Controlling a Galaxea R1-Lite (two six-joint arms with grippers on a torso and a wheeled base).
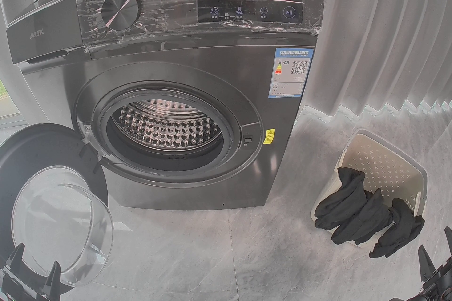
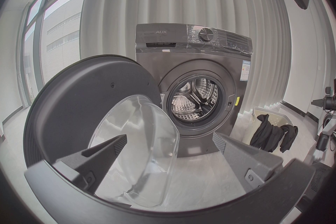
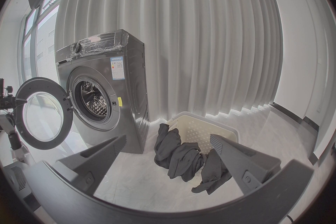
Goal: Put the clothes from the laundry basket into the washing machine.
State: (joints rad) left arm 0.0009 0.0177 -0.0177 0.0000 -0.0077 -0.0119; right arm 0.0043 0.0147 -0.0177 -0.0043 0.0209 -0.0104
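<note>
The left end effector [image 2: 168, 135] and right end effector [image 3: 168, 139] are open and empty. The clothes [image 1: 358, 215] spill over the laundry basket [image 1: 391, 161] rim, so a partial grasp could drop them.

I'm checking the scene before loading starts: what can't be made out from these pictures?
1. Garment count: the black clothes lie bunched over the laundry basket rim; folds hide it in every view.
2. The drum floor: in the head view the washing machine door ring hides it.
3. The right pincer: the head view's lower corner cuts off most of it.
</note>
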